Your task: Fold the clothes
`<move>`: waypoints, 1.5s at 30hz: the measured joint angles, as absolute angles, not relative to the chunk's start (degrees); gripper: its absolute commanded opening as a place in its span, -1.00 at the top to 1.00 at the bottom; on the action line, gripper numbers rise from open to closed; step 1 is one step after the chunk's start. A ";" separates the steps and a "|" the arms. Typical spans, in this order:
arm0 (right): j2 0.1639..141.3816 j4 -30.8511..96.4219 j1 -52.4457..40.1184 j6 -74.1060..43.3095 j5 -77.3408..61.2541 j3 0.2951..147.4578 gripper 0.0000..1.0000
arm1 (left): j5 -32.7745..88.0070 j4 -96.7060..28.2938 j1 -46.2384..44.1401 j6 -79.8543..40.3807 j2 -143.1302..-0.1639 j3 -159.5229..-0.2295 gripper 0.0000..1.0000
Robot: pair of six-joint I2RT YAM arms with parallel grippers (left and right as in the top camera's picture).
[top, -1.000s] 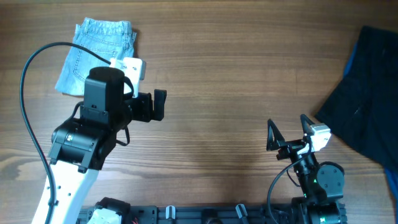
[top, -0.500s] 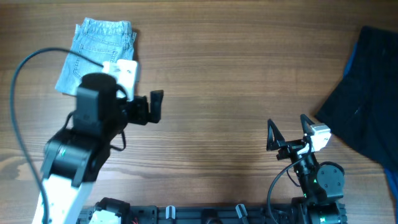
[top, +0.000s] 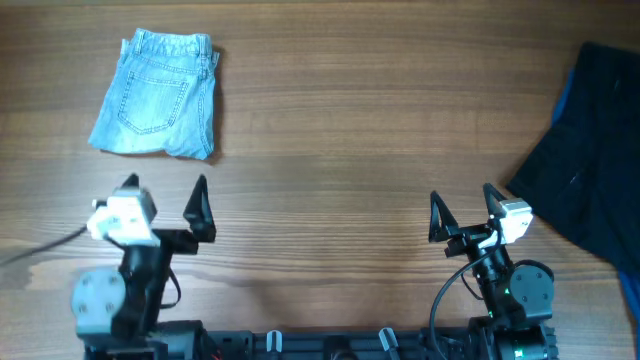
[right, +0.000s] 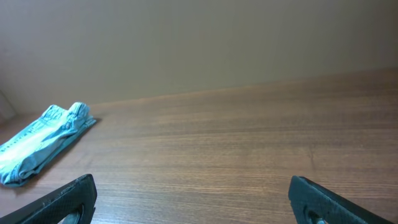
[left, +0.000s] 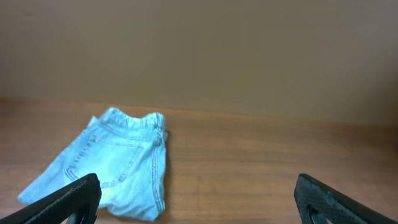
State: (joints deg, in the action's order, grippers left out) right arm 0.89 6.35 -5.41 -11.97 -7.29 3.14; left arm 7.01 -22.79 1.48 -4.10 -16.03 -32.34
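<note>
The light blue denim shorts [top: 157,94] lie folded in half at the far left of the table, waistband at the far side, a back pocket facing up. They also show in the left wrist view [left: 109,165] and in the right wrist view [right: 40,143] at the far left. My left gripper [top: 165,196] is open and empty near the front edge, well in front of the shorts. In its wrist view the fingertips [left: 199,199] stand wide apart. My right gripper [top: 463,212] is open and empty at the front right, with its fingertips [right: 193,199] wide apart.
A dark navy cloth with a bright blue edge [top: 590,160] lies at the table's right side. The wooden table [top: 350,130] spreads between the shorts and that cloth. A black cable trails off at the front left.
My left arm has drawn back from over the shorts to the front left of the table and now points forward with open fingers. The shorts lie fully uncovered. The right arm has not moved.
</note>
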 measured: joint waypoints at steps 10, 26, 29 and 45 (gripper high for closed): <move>0.89 6.35 -5.41 -11.97 -7.29 3.14 -0.99 | 7.40 -10.13 2.00 -5.87 -0.89 -12.58 -0.99; 0.89 6.35 -5.41 -11.97 -7.31 3.14 -0.99 | 7.57 -5.13 0.03 -6.33 -0.78 -1.54 -0.99; 0.89 6.35 -5.41 -11.97 -7.31 3.14 -0.99 | 7.60 -5.10 0.03 -6.33 -0.78 -1.54 -1.00; 0.89 6.35 -5.41 -11.97 -7.31 3.14 -0.99 | 7.57 -5.10 0.03 -6.33 -0.78 -1.54 -0.99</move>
